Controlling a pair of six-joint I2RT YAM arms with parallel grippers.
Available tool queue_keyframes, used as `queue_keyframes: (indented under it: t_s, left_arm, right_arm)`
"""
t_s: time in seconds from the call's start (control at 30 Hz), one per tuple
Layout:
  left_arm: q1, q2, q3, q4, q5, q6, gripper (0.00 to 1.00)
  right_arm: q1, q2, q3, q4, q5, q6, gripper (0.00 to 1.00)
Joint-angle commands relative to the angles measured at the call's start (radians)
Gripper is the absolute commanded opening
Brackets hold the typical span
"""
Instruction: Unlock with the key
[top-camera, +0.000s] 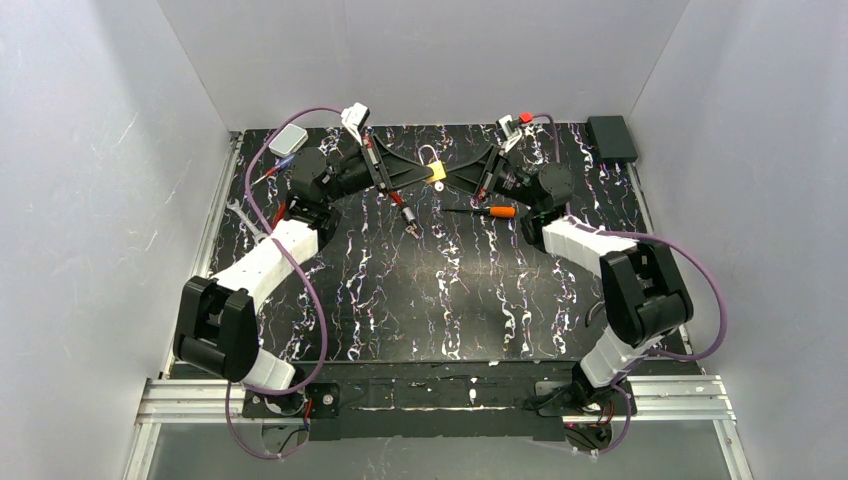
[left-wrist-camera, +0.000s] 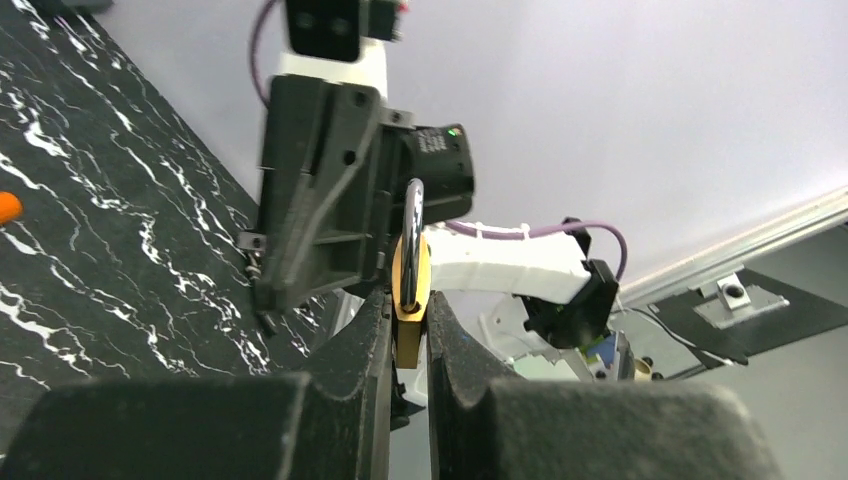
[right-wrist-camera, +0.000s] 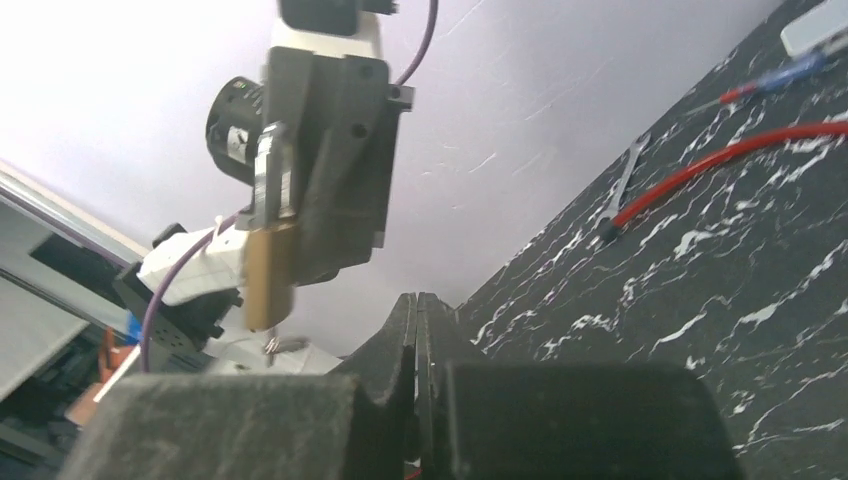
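My left fingers (left-wrist-camera: 360, 340) clamp the brass padlock (left-wrist-camera: 410, 275), shackle up. Right fingers (right-wrist-camera: 400, 340) pressed shut, seemingly empty. Silvery key (right-wrist-camera: 285, 346) seems to hang just beneath the padlock. Hold steady; regrip the key squarely, turn gently.

Robotics lab test cell, not a lived-in room: plain white panels (top-camera: 420, 60) box in three sides of a black, white-veined tabletop (top-camera: 450, 300), and a bare aluminium extrusion rail (top-camera: 200, 400) runs along the near edge. Two white-and-black machines, the left arm (top-camera: 270, 255) and the right arm (top-camera: 600, 250), are bolted at that edge, with purple cables (top-camera: 300, 113) looping loose from them. Bench tools lie on the top: an orange-handled screwdriver (top-camera: 495, 211) and a small wrench (right-wrist-camera: 627, 172), with a black box (top-camera: 611, 137) in the far right corner.
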Motion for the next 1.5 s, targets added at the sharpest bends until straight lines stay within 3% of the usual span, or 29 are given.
queue_keyframes:
  t_s: [0.0,0.1,0.27,0.37,0.57,0.7,1.0,1.3,1.47]
  left_arm:
    - [-0.007,-0.037,-0.013,0.084,0.032,-0.016,0.00]
    - [0.002,-0.029,-0.016,0.074,0.020,-0.017,0.00]
    - [0.007,-0.022,-0.011,0.057,0.024,-0.002,0.00]
    - [0.008,-0.023,-0.008,0.043,0.028,0.014,0.00]
    - [0.007,-0.017,0.002,0.020,0.041,0.032,0.00]
    - [0.005,-0.013,0.006,0.019,0.052,0.034,0.00]
    - [-0.020,-0.008,0.008,0.019,0.058,0.041,0.00]
    - [-0.031,-0.010,0.011,0.019,0.065,0.042,0.00]
    - [-0.037,-0.010,0.009,0.019,0.064,0.044,0.00]
  right_arm:
    - [-0.005,-0.024,0.010,0.046,-0.016,0.023,0.01]
    - [-0.006,-0.082,0.023,-0.166,-0.019,-0.158,0.06]
    - [-0.009,-0.207,0.061,-0.685,0.035,-0.516,0.34]
    - [-0.018,-0.267,0.083,-0.899,0.091,-0.680,0.47]
    - [-0.028,-0.367,0.139,-1.111,0.179,-0.819,0.61]
    - [-0.027,-0.398,0.138,-1.085,0.133,-0.800,0.69]
    - [-0.026,-0.360,0.076,-0.734,-0.017,-0.557,0.73]
    - [-0.012,-0.324,0.077,-0.565,-0.048,-0.428,0.69]
    - [0.018,-0.294,0.083,-0.539,-0.061,-0.411,0.59]
